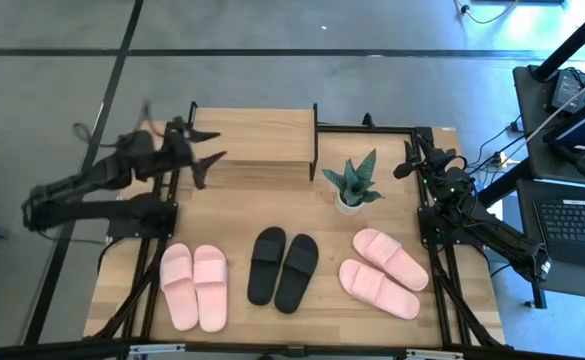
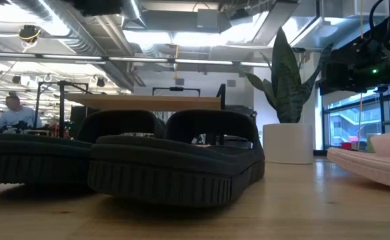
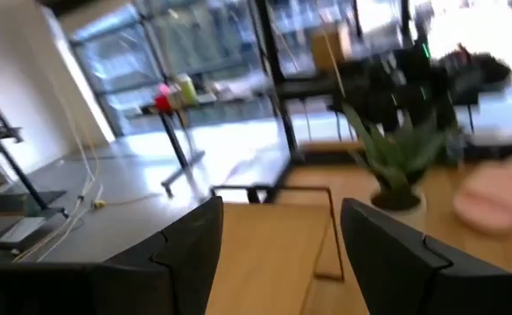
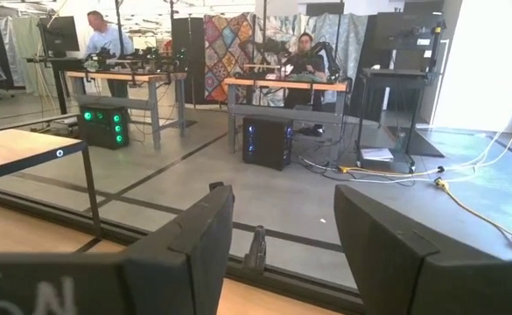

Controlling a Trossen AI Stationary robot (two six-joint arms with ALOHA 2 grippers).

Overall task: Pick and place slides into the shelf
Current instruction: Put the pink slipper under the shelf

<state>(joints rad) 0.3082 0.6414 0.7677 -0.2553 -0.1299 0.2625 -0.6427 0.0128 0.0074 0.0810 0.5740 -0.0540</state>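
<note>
Left gripper: the left gripper (image 1: 204,160) hovers by the left end of the shelf (image 1: 255,134), fingers partly open with nothing between them (its own wrist view shows only bare board past the tips).

Right gripper: the right gripper (image 1: 408,160) waits at the table's back right corner, jaws apart and empty, pointing out into the room.

Risk, shelf: the left gripper sits very near the thin black frame; my guess is that a careless swing from here could clip a post and shove the rack.

Risk, plant: the potted plant (image 1: 352,184) stands just beside the shelf's right end, so a sandal carried in from that side could well knock it over.

Risk, pairs: each pair lies side by side and touching, so open fingers coming down on one sandal may nudge its neighbour.

Slides, place: all six lie along the front of the table, none on the shelf: pink pair (image 1: 193,285) left, black pair (image 1: 283,267) centre, second pink pair (image 1: 383,271) right.

Slides, look: broad straps, open toes, and thick ribbed soles in the low view; the right pink pair lies askew.
</note>
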